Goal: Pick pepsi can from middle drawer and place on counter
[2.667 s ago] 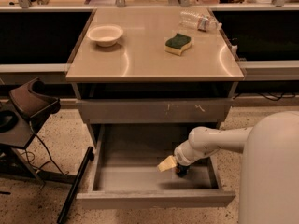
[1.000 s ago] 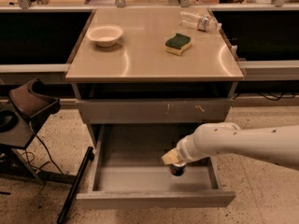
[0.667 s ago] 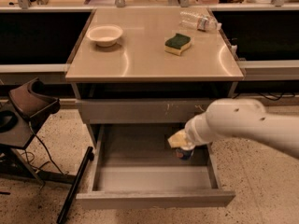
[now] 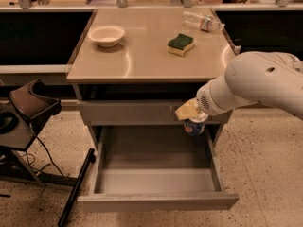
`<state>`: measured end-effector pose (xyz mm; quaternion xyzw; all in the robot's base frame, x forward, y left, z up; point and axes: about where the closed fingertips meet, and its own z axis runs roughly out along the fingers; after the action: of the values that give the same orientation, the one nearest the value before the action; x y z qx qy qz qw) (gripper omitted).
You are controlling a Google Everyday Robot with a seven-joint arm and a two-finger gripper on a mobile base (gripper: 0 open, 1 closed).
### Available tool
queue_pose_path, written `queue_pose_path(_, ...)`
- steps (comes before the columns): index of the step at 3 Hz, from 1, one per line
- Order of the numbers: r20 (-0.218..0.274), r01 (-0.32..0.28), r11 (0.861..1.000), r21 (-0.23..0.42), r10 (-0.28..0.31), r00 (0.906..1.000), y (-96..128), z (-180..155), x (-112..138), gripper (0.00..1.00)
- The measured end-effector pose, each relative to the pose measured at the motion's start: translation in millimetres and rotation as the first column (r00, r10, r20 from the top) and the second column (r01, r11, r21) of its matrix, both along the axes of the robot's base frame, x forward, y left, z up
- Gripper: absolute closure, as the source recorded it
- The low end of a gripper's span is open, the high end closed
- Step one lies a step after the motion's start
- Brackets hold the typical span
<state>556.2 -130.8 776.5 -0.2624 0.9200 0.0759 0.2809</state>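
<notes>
The pepsi can (image 4: 194,126), dark blue with a red-white logo, hangs upright from my gripper (image 4: 190,115), which is shut on its top. It is held above the right rear part of the open middle drawer (image 4: 156,200), level with the closed drawer front above it. The drawer is pulled out and shows a bare grey floor. The tan counter (image 4: 147,56) lies above and behind the can. My white arm reaches in from the right.
On the counter stand a white bowl (image 4: 106,34), a green-yellow sponge (image 4: 180,44) and a clear plastic bottle (image 4: 202,21) lying at the back right. A dark chair-like stand (image 4: 33,105) with cables is at the left on the speckled floor.
My gripper has lifted the pepsi can up out of the drawer, from its floor to the level of the upper drawer front. The arm has swung higher and closer to the camera.
</notes>
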Motion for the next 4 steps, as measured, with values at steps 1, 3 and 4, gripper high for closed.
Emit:
queue_pose_path(1,0.052,0.002,0.999,-0.043,0.001,0.9987,-2,50,2,1.0)
queue_pose_path(3,0.158,0.069,0.986,-0.154,-0.044,0.9864,-15,209,29,1.0)
queue_pose_path(4,0.178,0.074,0.987,-0.143,-0.047,0.9829,-14,241,27,1.0)
